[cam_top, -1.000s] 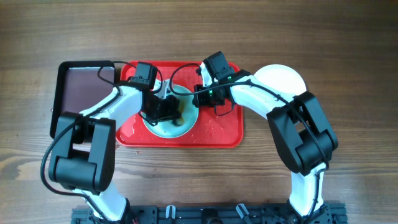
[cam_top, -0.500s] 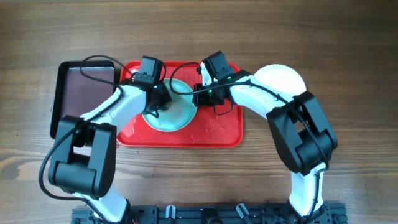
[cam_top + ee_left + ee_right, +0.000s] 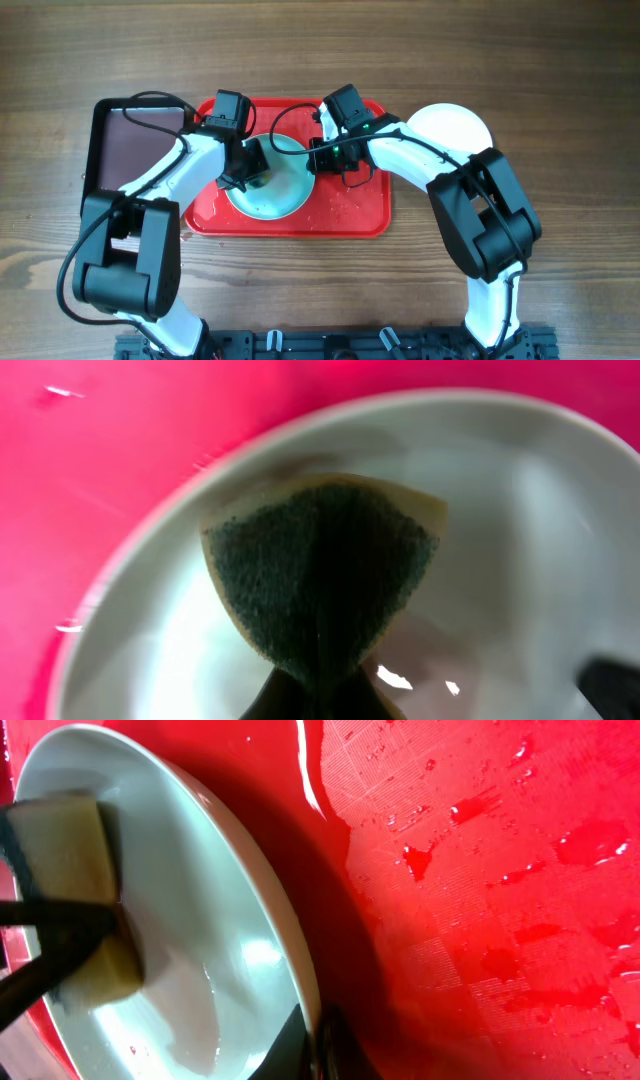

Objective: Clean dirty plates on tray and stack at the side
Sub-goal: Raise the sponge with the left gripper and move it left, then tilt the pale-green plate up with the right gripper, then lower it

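a pale turquoise round shallow plate (image 3: 275, 195) sits inside the bright red rectangular plastic tray (image 3: 350, 215), toward the tray's 9 o'clock half. its surface is smooth and glossy, with a low curved rim and wet highlights. in the right wrist view the plate (image 3: 220, 920) shows a thin film of water and a few tiny dark red specks near its lower edge. its rim casts a deep shadow on the tray (image 3: 480, 870), so that side seems raised a little, though the angle makes this hard to confirm.

the tray floor has a fine grid texture, rounded corners and a raised rim, and it carries scattered water drops (image 3: 590, 840).

the left gripper (image 3: 250, 165) is clenched on a rectangular sponge with a yellow foam body and a coarse dark green scouring face (image 3: 320, 580). the sponge is squeezed into an hourglass shape at the fingers and pressed against the inside of the plate (image 3: 520, 510), near its 10 o'clock side in the overhead view. the right wrist view shows the pale foam side of the sponge (image 3: 70, 850).

the right gripper (image 3: 318, 155) is pinched on the plate's rim at about 2 o'clock, its dark fingers (image 3: 335, 1045) meeting on the edge.

a white round plate (image 3: 455, 125) lies on the brown grained wooden table (image 3: 560, 80), just beyond the tray's 2 o'clock corner, partly under the right arm. a black rectangular tray with a brownish inside (image 3: 125, 140) lies at the red tray's 9 o'clock side.
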